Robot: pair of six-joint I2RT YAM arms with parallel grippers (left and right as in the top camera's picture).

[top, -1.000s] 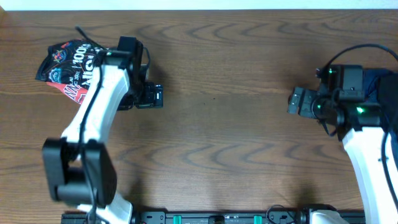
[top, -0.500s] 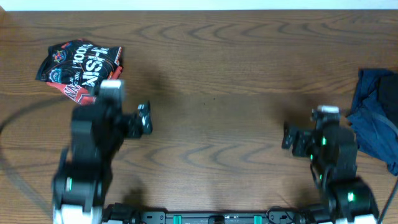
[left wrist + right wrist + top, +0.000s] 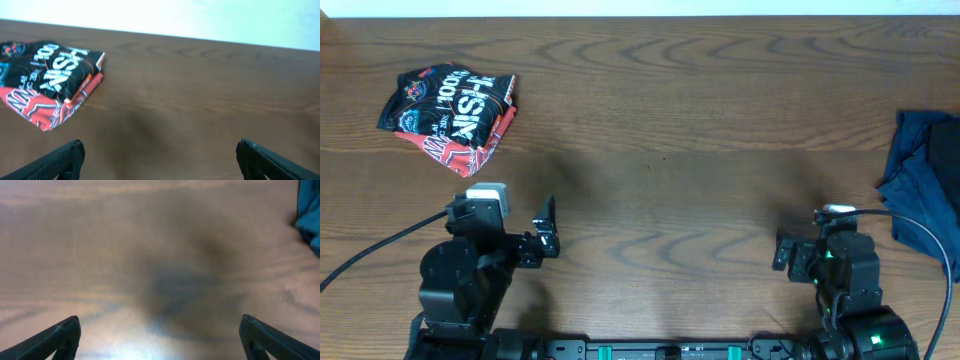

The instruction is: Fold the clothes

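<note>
While both arms sit at the near edge of the wooden surface (image 3: 660,150), neither tool has anything in it.

Left tool (image 3: 547,230): spread wide. In the left wrist view its two dark fingertips (image 3: 62,157) stand at the bottom corners with only bare wood between them.

Right tool (image 3: 784,253): likewise spread wide. Its fingertips (image 3: 55,337) stand at the bottom corners of the right wrist view, bare wood between; that view is blurred.

Folded garment (image 3: 448,112), black with white lettering and red-orange patches: lies flat on the far left part of the surface. It is well apart from the left tool, beyond it and further left.

Dark blue garment (image 3: 925,185): crumpled, not folded, at the right edge of the surface, partly cut off by the frame. It is well apart from the right tool. A corner of it shows at the top right of the right wrist view.

Cables (image 3: 370,262) run from both arms across the near part of the surface.
</note>
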